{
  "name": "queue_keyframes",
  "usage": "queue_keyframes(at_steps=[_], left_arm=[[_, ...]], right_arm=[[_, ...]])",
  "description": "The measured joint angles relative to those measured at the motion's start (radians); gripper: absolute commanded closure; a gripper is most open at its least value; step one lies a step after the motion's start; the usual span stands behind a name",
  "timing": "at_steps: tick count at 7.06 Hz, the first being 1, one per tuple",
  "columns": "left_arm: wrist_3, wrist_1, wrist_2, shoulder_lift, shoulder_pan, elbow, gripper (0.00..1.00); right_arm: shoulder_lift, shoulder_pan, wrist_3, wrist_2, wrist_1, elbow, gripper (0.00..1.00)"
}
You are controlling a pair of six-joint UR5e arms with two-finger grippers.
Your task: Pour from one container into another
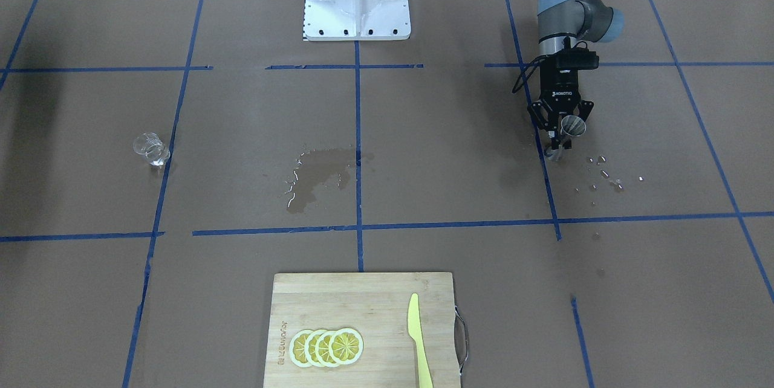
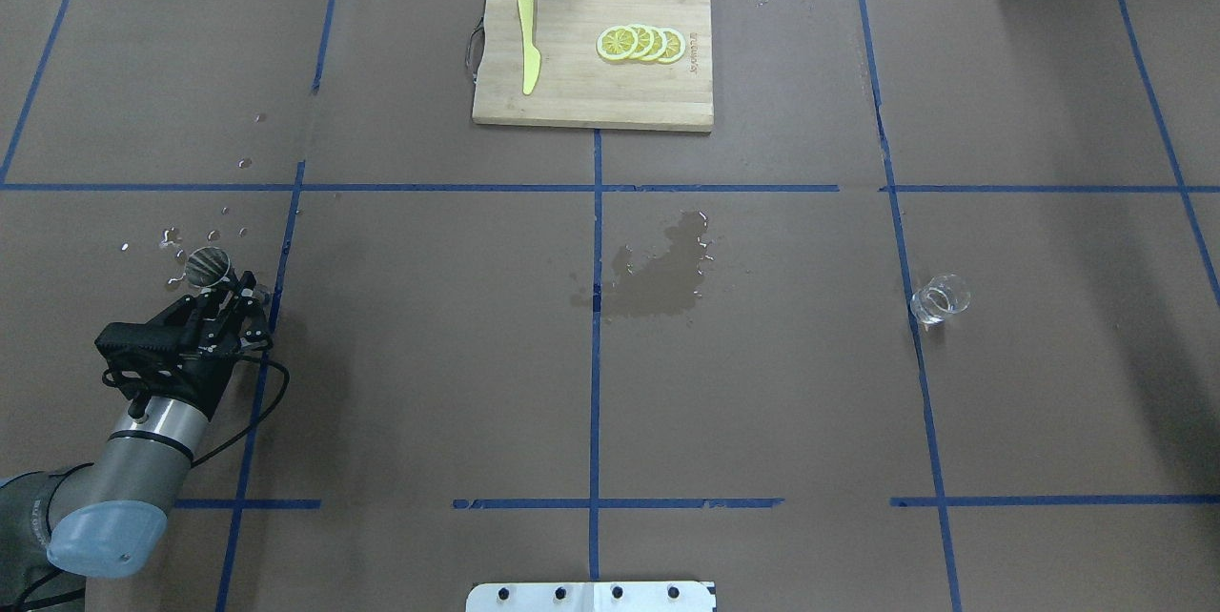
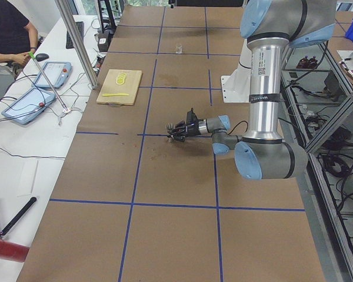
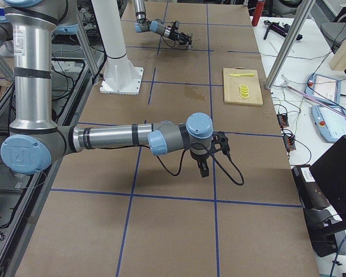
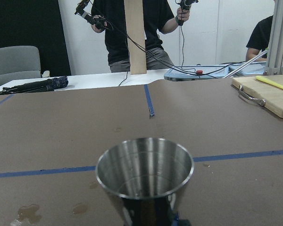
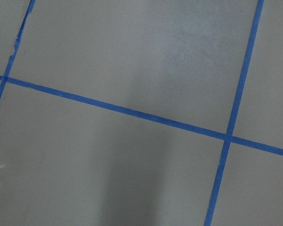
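**Asker:** Holding anything at the moment?

**Me:** Yes. My left hand [image 2: 221, 284] is clamped on the narrow part of a steel cup [image 2: 208, 266], mouth up, out on my left side of the tabletop [image 2: 429, 374]. I cannot tell whether its base touches the paper.

**Asker:** And the other container?

**Me:** The clear glass [image 2: 940, 297] stands alone, well apart on my right side, just beside a blue tape line [image 2: 917, 345].

**Asker:** What lies between them?

**Me:** A puddle [image 2: 662, 274] spreads near the middle, its edge reaching the centre tape. Apart from that, the stretch from cup to glass is flat brown paper. Droplets [image 2: 191, 235] are scattered just beyond the cup.

**Asker:** Anything toward the far edge?

**Me:** A cutting board [image 2: 591, 102] sits there, centred, well apart from both containers. It carries a fan of lemon slices [image 2: 640, 43] and a yellow knife [image 2: 527, 54], which lies apart from them. My base plate [image 2: 591, 596] is at the near edge, also centred. Both leave the middle band open.

**Asker:** Your right hand?

**Me:** My right hand [image 4: 203, 168] points down over bare paper and shows only from the side. I cannot tell whether its fingers are apart or together. Its own camera shows only paper and crossing tape.
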Motion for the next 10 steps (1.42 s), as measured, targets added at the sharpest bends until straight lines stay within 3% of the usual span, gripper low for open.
queue_keyframes(at_steps=[3,5,8,10], left_arm=[[0.016,-0.045,0.025,-0.006,-0.007,-0.029,1.00],[0.094,-0.073,0.025,-0.022,-0.003,-0.090,1.00],[0.218,-0.078,0.020,-0.233,0.013,-0.049,1.00],[0.301,-0.072,0.006,-0.378,0.025,0.032,1.00]], right_arm=[[0.003,0.000,0.003,-0.006,0.000,0.009,0.00],[-0.011,-0.032,0.125,-0.003,0.039,0.083,0.00],[-0.098,-0.195,0.465,-0.023,0.380,0.155,0.00],[-0.147,-0.356,0.693,-0.138,0.569,0.195,0.00]])
